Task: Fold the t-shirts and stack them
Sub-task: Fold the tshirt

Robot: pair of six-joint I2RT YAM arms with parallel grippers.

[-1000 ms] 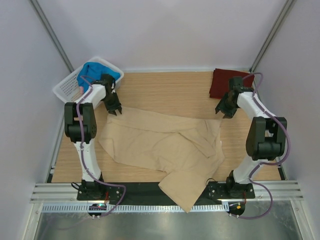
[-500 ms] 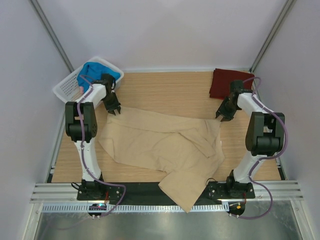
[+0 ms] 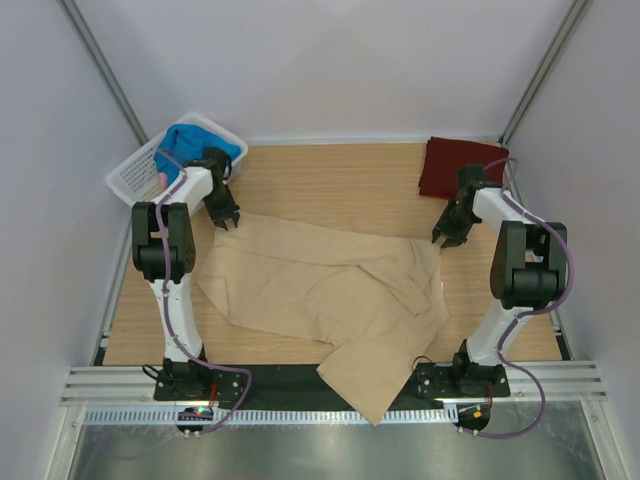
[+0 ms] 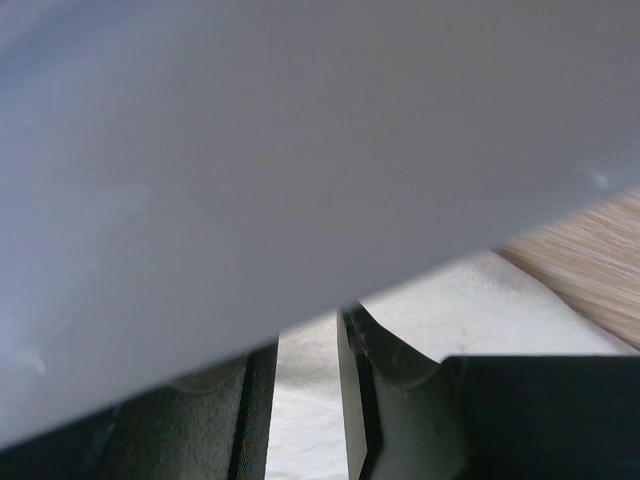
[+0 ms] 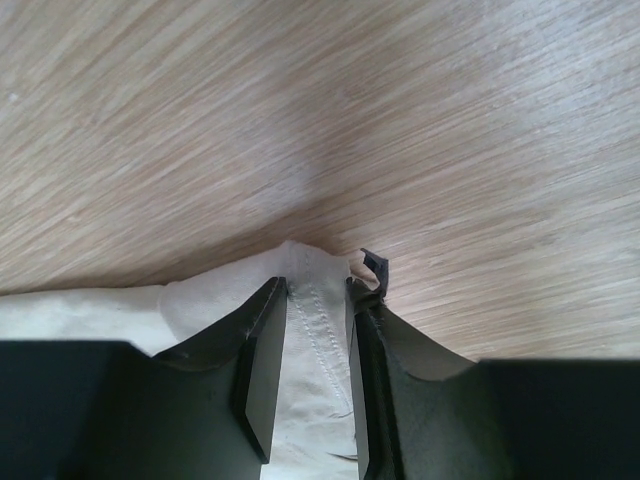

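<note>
The tan t-shirt (image 3: 330,290) is not yet pinched at either far corner by the left end effector (image 3: 224,215) or right end effector (image 5: 315,350). No fold is made yet. The maroon t-shirt (image 3: 455,165) lies folded far right; more is left in the basket (image 3: 135,175).

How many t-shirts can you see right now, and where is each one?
3 clearly: the tan t-shirt spread across the table's middle, the maroon t-shirt folded at the far right corner, the blue t-shirt in the white basket. A pink scrap beside the blue may be a fourth.
</note>
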